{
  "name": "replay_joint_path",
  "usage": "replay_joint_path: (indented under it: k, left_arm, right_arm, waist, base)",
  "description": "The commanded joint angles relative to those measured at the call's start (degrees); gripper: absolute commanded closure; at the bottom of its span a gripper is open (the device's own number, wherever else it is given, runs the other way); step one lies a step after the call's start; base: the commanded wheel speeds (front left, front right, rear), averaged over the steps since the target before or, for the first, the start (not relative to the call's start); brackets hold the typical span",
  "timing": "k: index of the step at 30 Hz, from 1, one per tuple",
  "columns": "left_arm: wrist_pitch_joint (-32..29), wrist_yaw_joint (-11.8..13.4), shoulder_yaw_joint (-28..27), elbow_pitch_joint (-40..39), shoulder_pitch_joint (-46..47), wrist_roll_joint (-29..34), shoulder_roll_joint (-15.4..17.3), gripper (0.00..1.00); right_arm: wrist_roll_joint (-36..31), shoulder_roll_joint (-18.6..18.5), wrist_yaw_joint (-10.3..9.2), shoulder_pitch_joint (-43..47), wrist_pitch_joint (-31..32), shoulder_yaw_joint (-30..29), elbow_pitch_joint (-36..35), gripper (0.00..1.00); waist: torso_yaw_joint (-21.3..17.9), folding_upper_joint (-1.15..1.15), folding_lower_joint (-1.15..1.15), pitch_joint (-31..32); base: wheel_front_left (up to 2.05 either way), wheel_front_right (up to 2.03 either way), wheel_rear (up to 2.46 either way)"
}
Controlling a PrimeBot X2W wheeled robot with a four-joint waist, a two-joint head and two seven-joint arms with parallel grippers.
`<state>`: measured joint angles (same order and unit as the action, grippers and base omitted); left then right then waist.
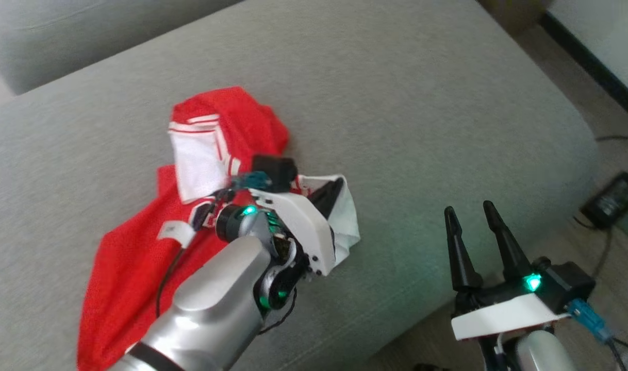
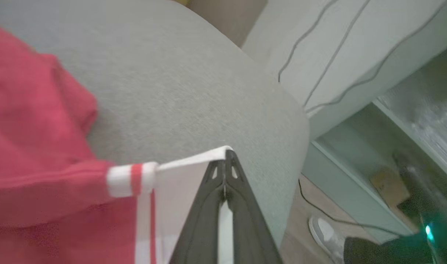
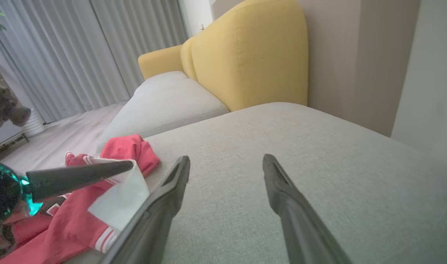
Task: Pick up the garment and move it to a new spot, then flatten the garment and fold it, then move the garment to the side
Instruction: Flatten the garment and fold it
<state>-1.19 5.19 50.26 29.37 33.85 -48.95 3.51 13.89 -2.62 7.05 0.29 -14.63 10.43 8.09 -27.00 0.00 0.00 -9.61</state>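
Our left tool (image 2: 226, 161) was pinched shut on the white edge of the garment (image 1: 128, 257), right tool (image 1: 468, 207) open and empty; we feared so thin a grip slipping once lifted.

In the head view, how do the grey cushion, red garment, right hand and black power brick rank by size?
1. grey cushion
2. red garment
3. right hand
4. black power brick
The hand is nearer the camera, so that last pair is unsure.
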Motion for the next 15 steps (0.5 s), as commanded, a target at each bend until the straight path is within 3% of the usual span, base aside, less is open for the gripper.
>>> replay_joint_path:
  k: [1,5,6,7,8,11,15]
  left_arm:
    - [-0.2,-0.8,-0.3,-0.3,3.7,1.1,0.2,1.0]
    - [0.8,-2.2,1.9,3.9,6.3,2.4,-0.3,1.0]
    - [1.5,-2.3,2.2,4.9,7.0,2.5,-0.4,0.77]
    - [2.3,-3.0,2.6,5.6,7.6,2.3,-0.5,0.09]
    - [3.2,-3.9,2.6,6.1,8.1,1.6,-0.5,0.0]
    - [6.4,-6.9,3.0,4.9,8.4,-3.5,-0.6,0.0]
    - [10.5,-8.0,4.4,2.9,8.7,-10.6,-0.6,0.0]
  right_arm:
    - [0.8,-0.3,0.44,-2.2,-0.4,1.4,-1.7,0.0]
    - [1.9,-0.3,0.44,-2.2,-0.4,1.8,-1.8,0.0]
    - [2.2,-0.3,0.44,-2.1,-0.4,1.6,-2.0,0.0]
    - [2.4,-0.3,0.44,-1.9,-0.4,1.4,-2.2,0.0]
    - [2.7,-0.3,0.44,-1.9,-0.4,1.2,-2.4,0.0]
    - [3.0,-0.3,0.44,-1.8,-0.4,1.0,-2.7,0.0]
    - [3.2,-0.3,0.44,-1.9,-0.4,1.0,-2.7,0.0]
  waist:
    - [-2.7,0.0,0.0,-1.1]
    - [-5.2,0.0,0.0,-2.2]
    - [-5.3,0.0,0.0,-2.5]
    - [-5.4,0.0,0.0,-2.8]
    - [-5.5,0.0,0.0,-3.1]
    - [-5.7,0.0,0.0,-3.6]
    - [-5.7,0.0,0.0,-3.8]
  base:
    - [0.0,0.0,0.0]
    - [0.0,0.0,0.0]
    - [0.0,0.0,0.0]
    - [0.0,0.0,0.0]
    - [0.0,0.0,0.0]
    - [0.0,0.0,0.0]
    - [0.0,0.0,0.0]
